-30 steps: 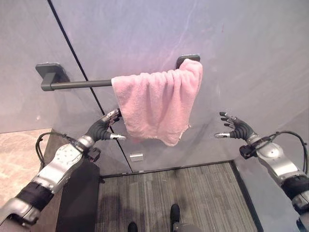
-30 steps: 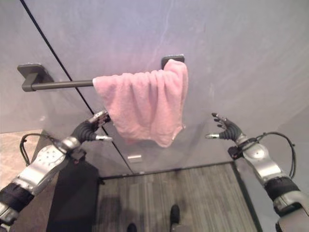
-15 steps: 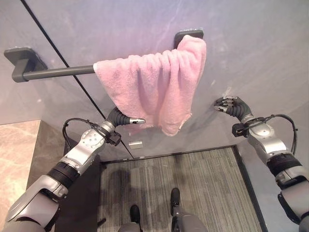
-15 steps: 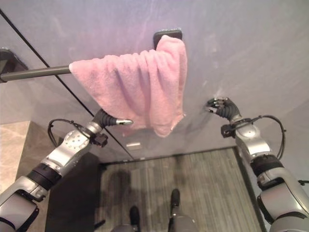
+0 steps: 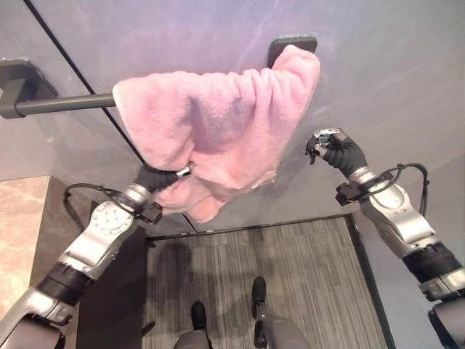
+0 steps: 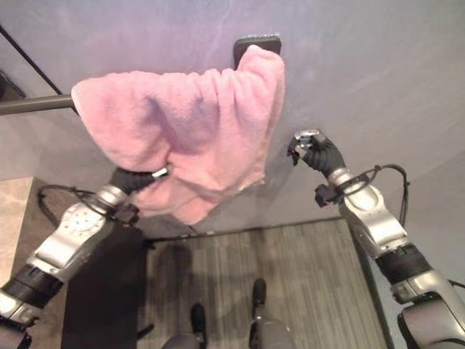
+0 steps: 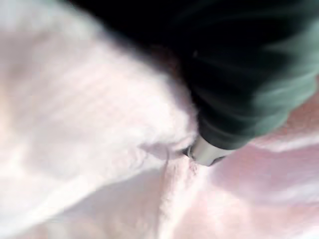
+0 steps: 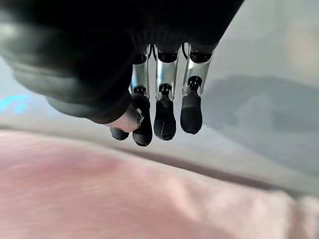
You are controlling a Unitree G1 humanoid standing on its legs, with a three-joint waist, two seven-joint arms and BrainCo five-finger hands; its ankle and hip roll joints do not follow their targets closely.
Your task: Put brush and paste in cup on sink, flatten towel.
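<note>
A pink towel (image 5: pixel 225 123) hangs bunched over the right end of a dark rail (image 5: pixel 58 105) on the grey wall, beside the rail's right bracket (image 5: pixel 290 45). My left hand (image 5: pixel 156 177) is pushed into the towel's lower left part, and the cloth folds over it and hides its fingers. In the left wrist view pink cloth (image 7: pixel 75 124) lies right against that hand (image 7: pixel 239 74). My right hand (image 5: pixel 338 151) hovers just right of the towel's right edge, apart from it. Its fingers (image 8: pixel 164 114) are curled toward the thumb and hold nothing, with the towel (image 8: pixel 124 199) to their left.
A thin dark seam (image 5: pixel 80 73) runs slantwise down the wall behind the rail. Below lies a grey striped floor (image 5: pixel 290 269). A beige stone surface (image 5: pixel 18 233) and a dark panel (image 5: pixel 109 305) are at the lower left.
My left hand has moved into the towel's lower left and pushed that part up and leftward. My right hand has come closer to the towel's right edge, now curled. The camera has shifted.
</note>
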